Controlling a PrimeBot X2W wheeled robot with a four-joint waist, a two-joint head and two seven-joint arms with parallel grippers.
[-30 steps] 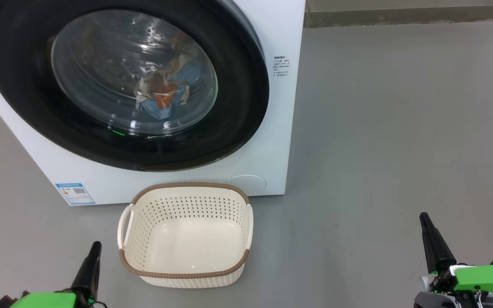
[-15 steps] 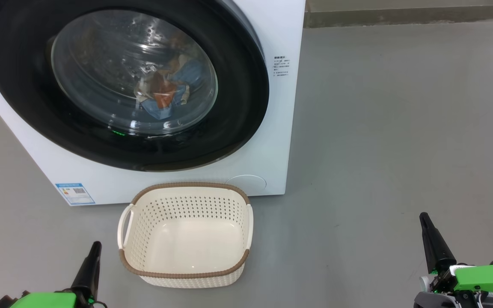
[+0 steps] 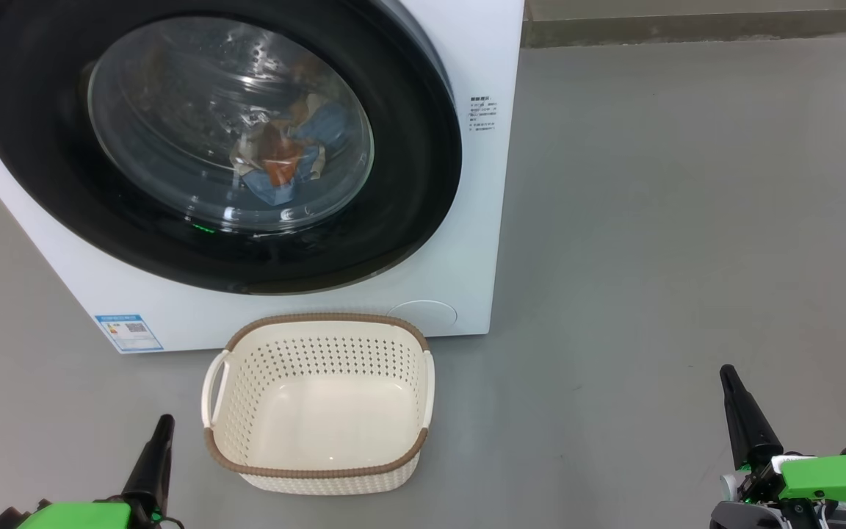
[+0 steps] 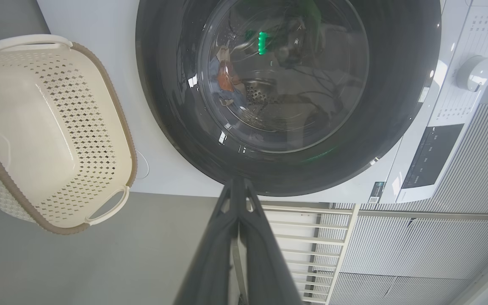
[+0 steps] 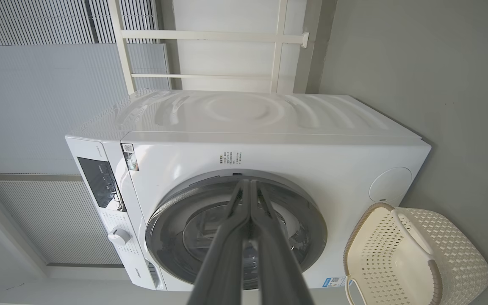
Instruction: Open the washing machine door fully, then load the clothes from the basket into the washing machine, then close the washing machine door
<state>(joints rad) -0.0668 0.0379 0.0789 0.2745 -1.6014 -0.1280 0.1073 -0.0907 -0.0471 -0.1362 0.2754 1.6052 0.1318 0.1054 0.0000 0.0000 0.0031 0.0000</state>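
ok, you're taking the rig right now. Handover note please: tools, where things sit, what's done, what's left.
Tools: left tool shut, empty, low beside the basket; right tool shut, empty, out to the right above the floor.
Things: clothes lie in the drum, seen through the washing machine door, which looks closed on the washing machine. The basket is empty, on the floor in front of it.
Done: loading and closing, by the look of it.
Left: nothing obvious; the latch can't be judged from here.
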